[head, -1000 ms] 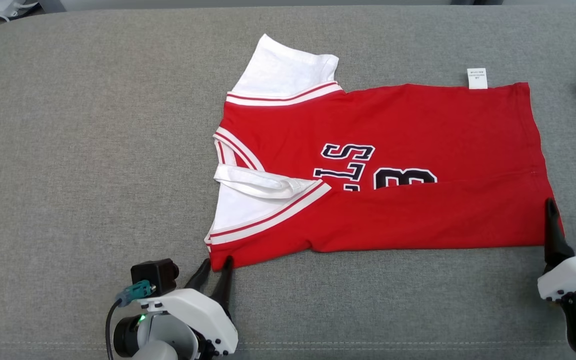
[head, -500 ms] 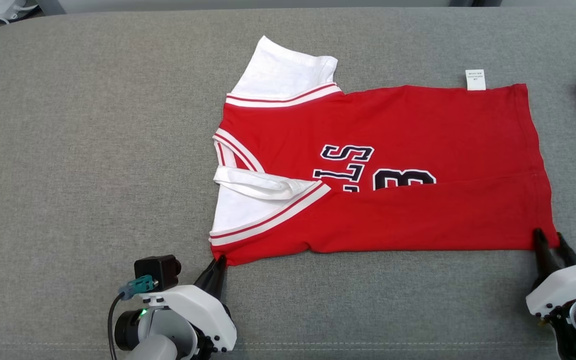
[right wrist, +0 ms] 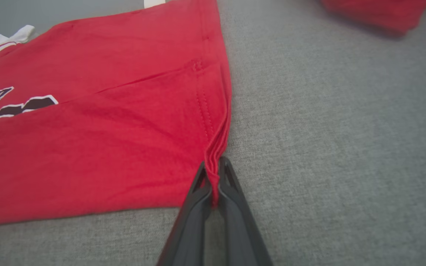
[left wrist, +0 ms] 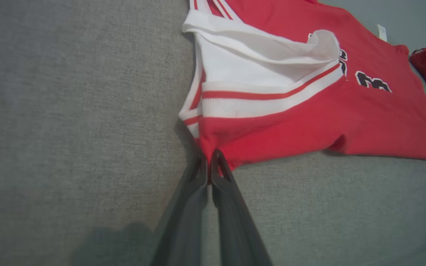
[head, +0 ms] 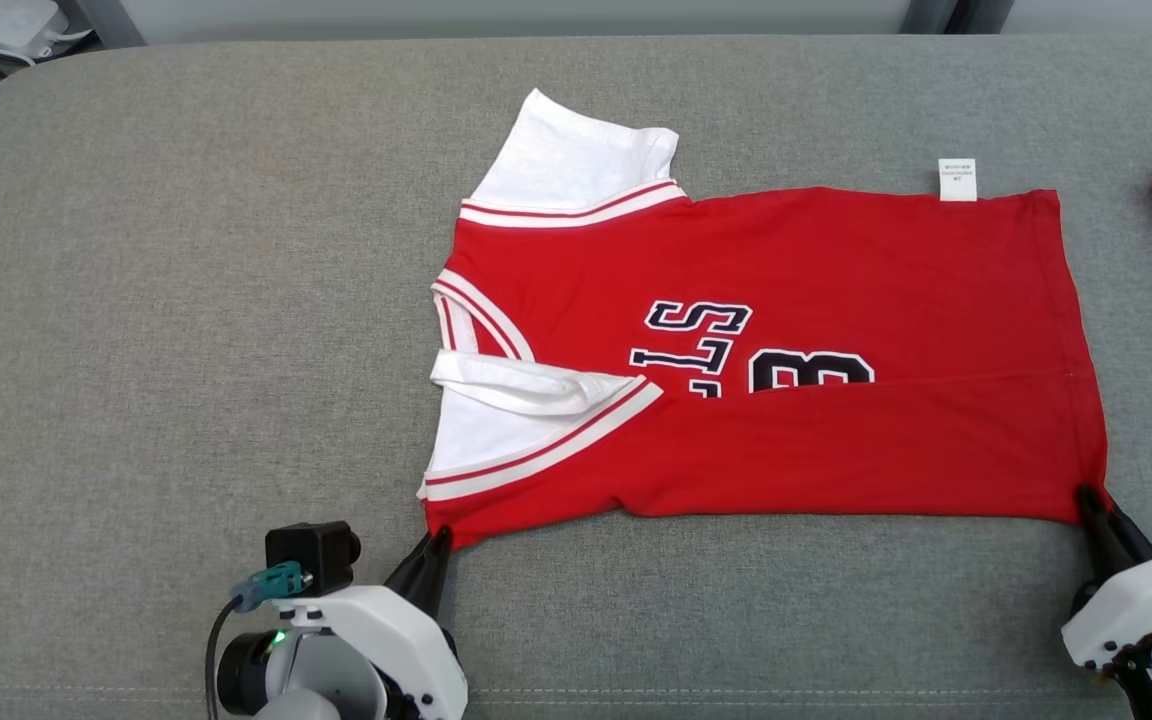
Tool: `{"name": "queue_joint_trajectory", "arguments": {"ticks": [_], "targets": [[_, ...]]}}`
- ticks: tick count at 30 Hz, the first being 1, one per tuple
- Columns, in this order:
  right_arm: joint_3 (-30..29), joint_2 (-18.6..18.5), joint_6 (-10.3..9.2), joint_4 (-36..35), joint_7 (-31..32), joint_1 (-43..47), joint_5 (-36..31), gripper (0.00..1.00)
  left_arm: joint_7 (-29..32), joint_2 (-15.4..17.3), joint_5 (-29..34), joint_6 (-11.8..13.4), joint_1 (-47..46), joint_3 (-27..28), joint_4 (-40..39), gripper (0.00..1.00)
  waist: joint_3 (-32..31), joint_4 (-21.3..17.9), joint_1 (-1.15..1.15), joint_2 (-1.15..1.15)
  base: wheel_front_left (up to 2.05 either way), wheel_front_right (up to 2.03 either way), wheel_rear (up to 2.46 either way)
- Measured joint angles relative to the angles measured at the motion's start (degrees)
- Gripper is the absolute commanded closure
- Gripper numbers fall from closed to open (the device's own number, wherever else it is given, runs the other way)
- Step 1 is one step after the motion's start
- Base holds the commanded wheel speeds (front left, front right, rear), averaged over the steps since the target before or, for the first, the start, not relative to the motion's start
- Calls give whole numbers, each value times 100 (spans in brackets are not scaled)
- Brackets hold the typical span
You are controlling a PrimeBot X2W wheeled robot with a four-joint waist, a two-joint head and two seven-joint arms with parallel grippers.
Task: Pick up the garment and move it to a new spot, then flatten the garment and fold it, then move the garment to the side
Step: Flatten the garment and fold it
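The left jaws are pinching shut on the garment's near shoulder corner, the dark fingertips [left wrist: 217,162] meeting on the red edge just below the striped sleeve band [left wrist: 272,99]. The right jaws are likewise clamping the near hem corner, where several layers are bunching between the fingertips [right wrist: 227,171]. The garment [head: 836,290] is lying flat across the middle of the grey surface [head: 186,300], its near long edge already doubled over the lower part of the print [head: 736,345]. The step in hand is probably a small tug to straighten the garment. To do it well, both arms should be lifting together and only slightly, keeping the edge between them taut, drawing it a little toward the near side of the table and letting go. The risk is sitting in the right pinch: a missed layer would be sagging out of the fold
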Motion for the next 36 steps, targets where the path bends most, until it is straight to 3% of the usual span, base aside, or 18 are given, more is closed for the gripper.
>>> {"name": "queue_joint_trajectory", "arguments": {"ticks": [12,16,22,28,30,31,32,33,34,35,36], "targets": [[-52,-442,1,-786,119,625,163,100,678,653,120,617,470,-127,-1615,100,35,38,0,0,0,0,0],[-141,-504,0,-1024,361,816,163,100,898,782,120,717,572,-156,-1952,100,19,31,0,0,0,0,0],[-294,-501,0,-1273,649,1081,148,100,1028,820,116,771,692,-252,-1951,100,2,14,0,0,0,0,0],[-405,-389,0,-1289,768,1091,-44,100,1077,688,88,677,678,-346,-1461,100,-22,8,0,0,0,0,0],[-442,-365,0,-1289,769,1090,-118,87,1072,614,88,626,647,-371,-1279,100,-36,6,0,0,0,0,0],[-465,-349,0,-1289,769,1089,-145,80,1069,588,88,612,619,-389,-1190,93,-46,6,0,0,0,0,0],[-483,-332,0,-1289,769,1089,-163,72,1059,559,88,603,583,-396,-1107,77,-58,5,0,0,0,0,0],[-502,-313,0,-1289,769,1089,-178,53,1027,531,88,579,550,-397,-1027,60,-71,3,0,0,0,0,0],[-524,-294,0,-1289,768,1089,-207,10,1018,504,88,556,536,-398,-969,42,-85,2,0,0,0,0,0],[-537,-291,0,-1288,764,1089,-269,0,1018,479,87,555,528,-404,-911,4,-98,-2,0,0,0,0,0],[-579,-291,0,-1274,751,1088,-350,0,1017,459,78,553,523,-409,-854,0,-114,-5,0,0,0,0,0]]}}
